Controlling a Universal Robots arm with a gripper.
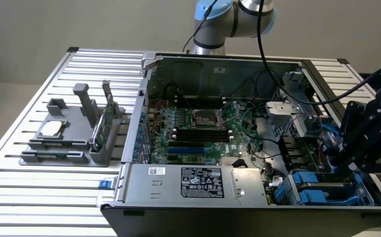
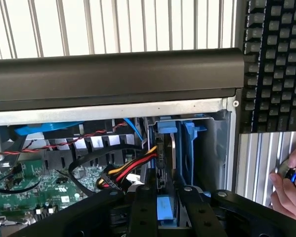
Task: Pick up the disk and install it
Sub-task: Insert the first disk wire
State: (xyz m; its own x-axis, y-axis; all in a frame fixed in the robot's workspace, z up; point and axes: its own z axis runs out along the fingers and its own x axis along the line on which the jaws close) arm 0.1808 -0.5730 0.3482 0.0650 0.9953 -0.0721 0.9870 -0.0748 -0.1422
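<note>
The work stands at the installing step, judging by where things sit: the disk (image 2: 166,207) is no longer out on the counter (image 1: 39,197) but stands on edge inside the computer case (image 1: 243,66), in the drive bay at the case's corner nearest the exterior view's right and front. Its blue carrier is flanked by the bay's metal wall and a neighbouring blue carrier (image 2: 191,143). The tool (image 1: 348,160) hangs directly over that same corner of the case, straddling the disk's upper edge, but whether it is clamped on the carrier or standing just free of it cannot be told. How deep the disk sits in the bay is likewise unclear, since the lower part of the slot is hidden. A bundle of red, yellow and black cables (image 2: 130,167) runs just beside the bay, towards the case's motherboard (image 1: 197,126), and a person's hand (image 2: 291,185) rests outside the case, beyond its end wall, near a keyboard (image 2: 276,64). As a judgement, any further move here calls for staying square to the bay's rails, so the carrier neither tilts nor jams. It should also stay clear of the cable bundle and the neighbouring carrier.
</note>
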